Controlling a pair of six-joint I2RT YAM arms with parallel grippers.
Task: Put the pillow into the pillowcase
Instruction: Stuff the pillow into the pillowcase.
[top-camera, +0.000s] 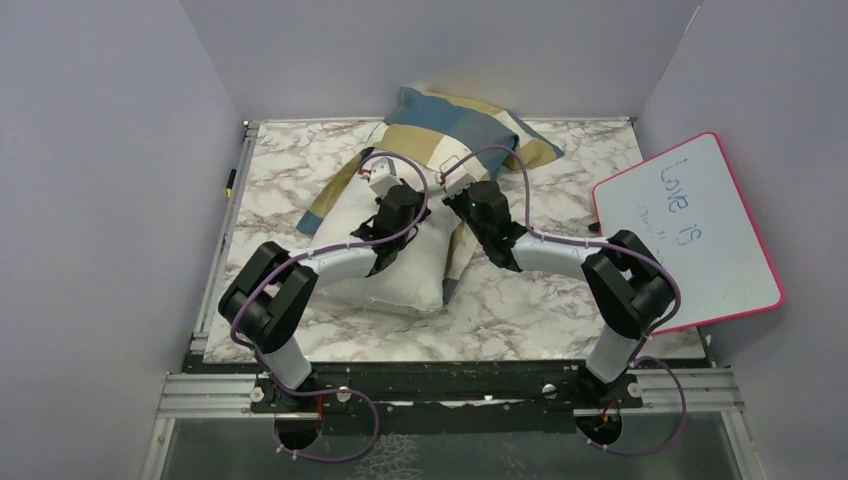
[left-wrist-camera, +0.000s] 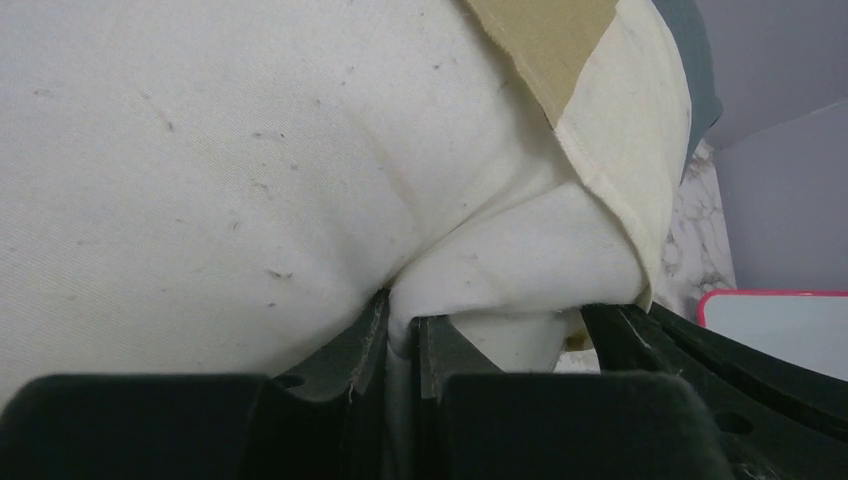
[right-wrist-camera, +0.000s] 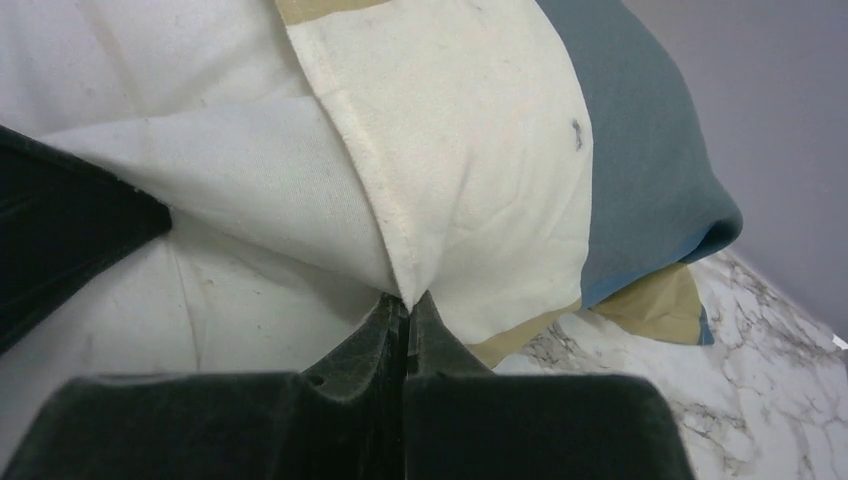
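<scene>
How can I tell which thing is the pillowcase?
Look at the marble table and go to its far side. The pillowcase lies there, its near edge lying over the pillow. It is the only thing in blue, tan and cream blocks; the pillow is plain off-white and the whiteboard is flat with a pink rim.

I work in a robotics lab cell. Plain lilac-grey panels (top-camera: 100, 150) wall it in on the left, right and far sides. My two arms (top-camera: 330, 262) are bolted to aluminium rails (top-camera: 450, 395) at the near edge of a marble-patterned tabletop (top-camera: 560, 300). A handwritten whiteboard (top-camera: 690, 230) leans at the right.
</scene>
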